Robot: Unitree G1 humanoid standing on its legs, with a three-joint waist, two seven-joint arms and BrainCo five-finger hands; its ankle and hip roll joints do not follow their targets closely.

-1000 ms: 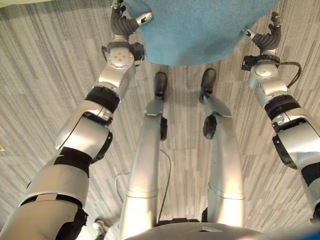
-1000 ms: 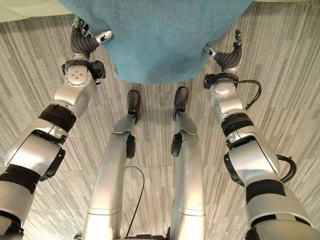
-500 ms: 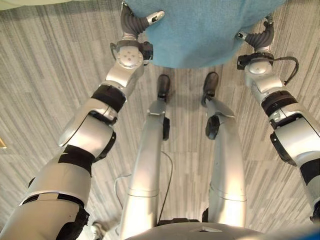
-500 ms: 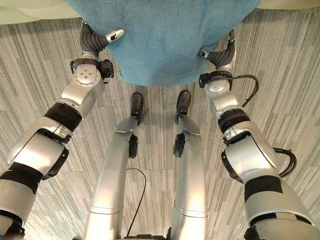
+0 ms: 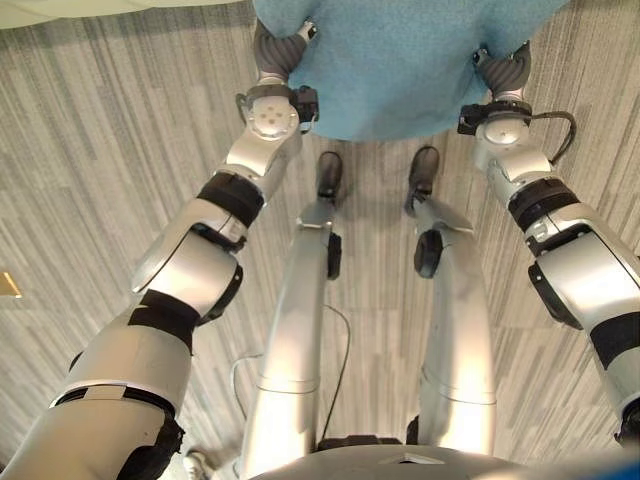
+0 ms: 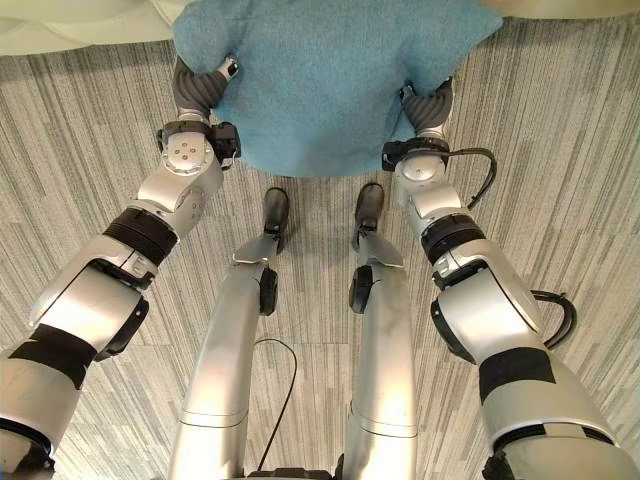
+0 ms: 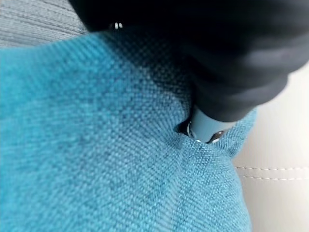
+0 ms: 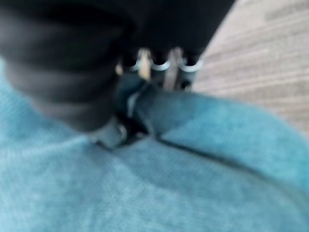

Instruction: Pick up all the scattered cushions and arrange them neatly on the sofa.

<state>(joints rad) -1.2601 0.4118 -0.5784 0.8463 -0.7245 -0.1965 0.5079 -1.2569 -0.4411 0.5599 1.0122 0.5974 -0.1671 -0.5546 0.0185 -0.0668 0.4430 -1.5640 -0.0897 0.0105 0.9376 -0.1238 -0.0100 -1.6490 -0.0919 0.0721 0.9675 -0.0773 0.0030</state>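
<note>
A lounge-like indoor room is suggested by grey striped carpet point(image 6: 90, 130), a pale stitched sofa point(image 7: 275, 193) and a teal cushion point(image 6: 330, 80).

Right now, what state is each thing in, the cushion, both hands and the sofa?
blue cushion: off the floor, held between both hands, far edge at the sofa.
left hand: clamped on the cushion's left edge, thumb dug into the fabric.
right hand: gripping the cushion's right edge.
cream sofa: beside the cushion's corner.

Left hand point(image 6: 200, 88), right hand point(image 6: 428, 103) forward, clamped.
</note>
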